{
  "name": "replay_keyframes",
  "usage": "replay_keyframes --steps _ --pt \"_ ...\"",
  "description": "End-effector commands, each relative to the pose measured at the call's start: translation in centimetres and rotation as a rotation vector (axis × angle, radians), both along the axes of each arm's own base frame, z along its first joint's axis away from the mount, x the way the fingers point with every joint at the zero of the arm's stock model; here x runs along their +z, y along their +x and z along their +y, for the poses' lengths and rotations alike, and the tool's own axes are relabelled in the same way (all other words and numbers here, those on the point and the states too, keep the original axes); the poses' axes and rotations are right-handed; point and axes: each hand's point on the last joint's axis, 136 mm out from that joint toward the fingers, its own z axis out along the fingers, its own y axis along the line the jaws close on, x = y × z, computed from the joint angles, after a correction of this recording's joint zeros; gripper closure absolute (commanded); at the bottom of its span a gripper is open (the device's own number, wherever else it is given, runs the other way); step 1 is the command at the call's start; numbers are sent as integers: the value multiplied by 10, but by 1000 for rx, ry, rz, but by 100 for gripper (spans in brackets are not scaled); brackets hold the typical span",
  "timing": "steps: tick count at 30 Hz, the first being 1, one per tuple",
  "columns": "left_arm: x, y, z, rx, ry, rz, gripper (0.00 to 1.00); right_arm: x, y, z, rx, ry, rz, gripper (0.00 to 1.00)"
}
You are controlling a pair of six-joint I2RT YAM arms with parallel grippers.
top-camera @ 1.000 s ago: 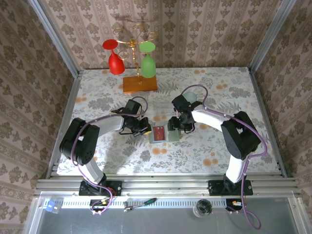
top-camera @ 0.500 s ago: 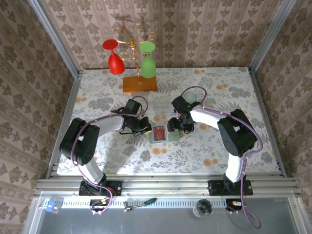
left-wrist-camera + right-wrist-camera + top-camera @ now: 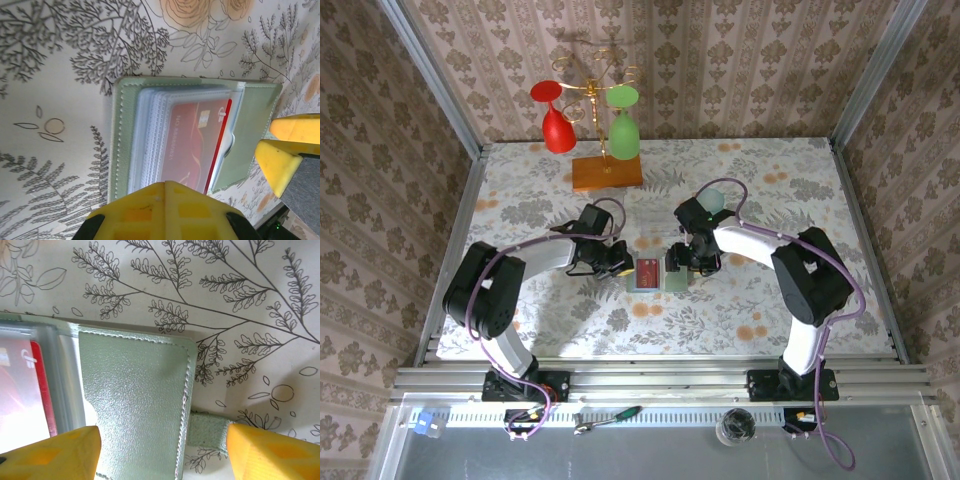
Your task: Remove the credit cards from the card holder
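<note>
Floral worktop (image 3: 770,190). Card holder (image 3: 670,281) lies open, centre. Orange-brown wooden slab (image 3: 607,173) at far edge, left of centre.

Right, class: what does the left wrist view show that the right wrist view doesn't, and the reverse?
The left wrist view gives the whole open holder, its stack of clear sleeves and the printed face of the red card. The right wrist view gives the closing tab beside the plain right panel. Both share the holder, the card's red edge and the flowered table.
</note>
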Motion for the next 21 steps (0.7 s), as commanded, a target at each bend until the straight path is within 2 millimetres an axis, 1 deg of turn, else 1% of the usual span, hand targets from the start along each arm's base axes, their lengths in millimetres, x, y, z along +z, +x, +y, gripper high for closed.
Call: replay_keyframes --steps 1,4,6,9,11,13,17,21 --pt "5 2 -10 -27 -18 -8 96 22 2 -3 -19 -6 -41 33" --pt "6 4 -11 -36 -18 -12 97 33 4 2 -21 32 -69 34" --pt "6 4 -12 -43 -17 -14 99 38 5 10 -25 84 -77 35" --pt "3 4 -15 -50 -25 -10 100 42 6 27 -29 183 -66 37" --pt "0 3 -18 -56 -39 0 100 39 4 36 -31 224 -46 38" --pt "-4 1 -18 -60 -32 5 100 34 3 39 -34 236 -27 39" --pt "-16 -3 -13 -62 1 30 100 21 1 40 -33 231 0 40" --pt "-21 -6 -9 -61 22 46 100 7 -1 40 -29 221 22 41"
